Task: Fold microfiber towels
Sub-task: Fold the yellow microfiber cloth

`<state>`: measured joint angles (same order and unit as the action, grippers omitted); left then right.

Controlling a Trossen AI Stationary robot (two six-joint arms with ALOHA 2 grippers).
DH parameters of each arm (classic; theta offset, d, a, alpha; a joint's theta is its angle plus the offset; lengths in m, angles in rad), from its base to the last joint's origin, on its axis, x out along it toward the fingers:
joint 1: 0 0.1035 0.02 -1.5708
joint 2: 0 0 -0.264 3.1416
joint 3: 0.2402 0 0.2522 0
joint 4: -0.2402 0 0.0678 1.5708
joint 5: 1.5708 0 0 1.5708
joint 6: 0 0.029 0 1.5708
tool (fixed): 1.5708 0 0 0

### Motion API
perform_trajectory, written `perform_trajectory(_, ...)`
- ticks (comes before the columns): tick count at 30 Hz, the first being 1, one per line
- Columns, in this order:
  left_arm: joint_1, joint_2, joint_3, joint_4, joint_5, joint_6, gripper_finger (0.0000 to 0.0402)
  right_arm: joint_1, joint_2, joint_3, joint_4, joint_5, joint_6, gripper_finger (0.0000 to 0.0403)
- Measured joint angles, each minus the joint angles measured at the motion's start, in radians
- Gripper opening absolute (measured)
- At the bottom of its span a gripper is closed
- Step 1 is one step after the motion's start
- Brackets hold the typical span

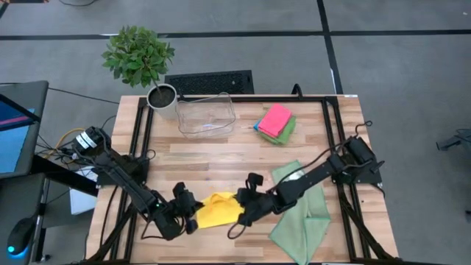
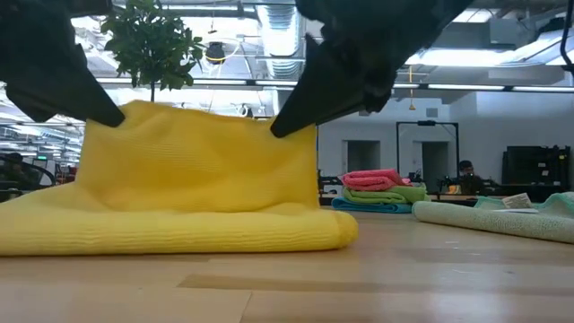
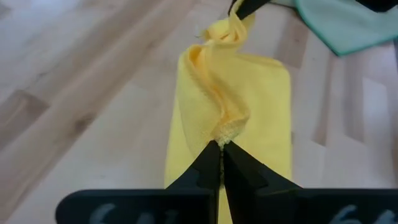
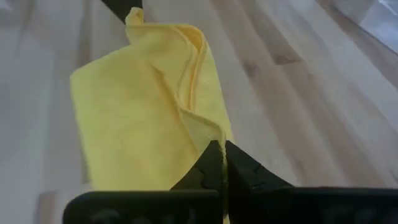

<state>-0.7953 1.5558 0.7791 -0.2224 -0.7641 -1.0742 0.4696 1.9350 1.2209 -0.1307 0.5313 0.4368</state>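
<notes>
The yellow towel lay at the near edge of the surface, between both arms. The left pincer was clamped on one raised corner, the right pincer on the other. A sage towel lay just beside; folded towels sat well apart.

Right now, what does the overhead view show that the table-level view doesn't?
Only the overhead view shows the clear bin, the plant pot and both arms reaching in from the table's sides. Only the table-level view shows the room behind the table. Both show the yellow towel pinched by the left claw and right claw, the folded stack and the pale green towel.
</notes>
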Motion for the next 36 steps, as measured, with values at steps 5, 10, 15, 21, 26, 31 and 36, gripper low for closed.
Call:
perform_trajectory(5,-0.018,0.000,0.000,0.010,0.008,0.008,0.0000,0.046,0.000,0.000,0.000,0.001,0.035,0.0020)
perform_trajectory(10,-0.043,0.000,0.000,0.031,0.025,0.008,0.0000,0.085,0.000,0.000,0.000,0.004,0.068,0.0032)
perform_trajectory(15,-0.058,0.000,0.000,0.039,0.055,0.008,0.0000,0.106,0.000,0.000,0.001,0.015,0.073,0.0026)
perform_trajectory(21,-0.074,0.000,0.000,0.079,0.058,0.007,0.0000,0.136,0.000,0.001,0.005,0.017,0.089,0.0028)
perform_trajectory(26,-0.080,0.000,0.000,0.103,0.058,0.015,0.0000,0.153,0.009,0.001,0.017,0.017,0.099,0.0034)
perform_trajectory(31,-0.081,0.048,0.000,0.155,0.061,0.028,0.0000,0.154,0.045,0.005,0.067,-0.011,0.110,0.0035)
perform_trajectory(36,-0.076,0.125,0.000,0.252,0.132,0.054,0.0000,0.159,0.049,0.003,0.053,-0.009,0.114,0.0035)
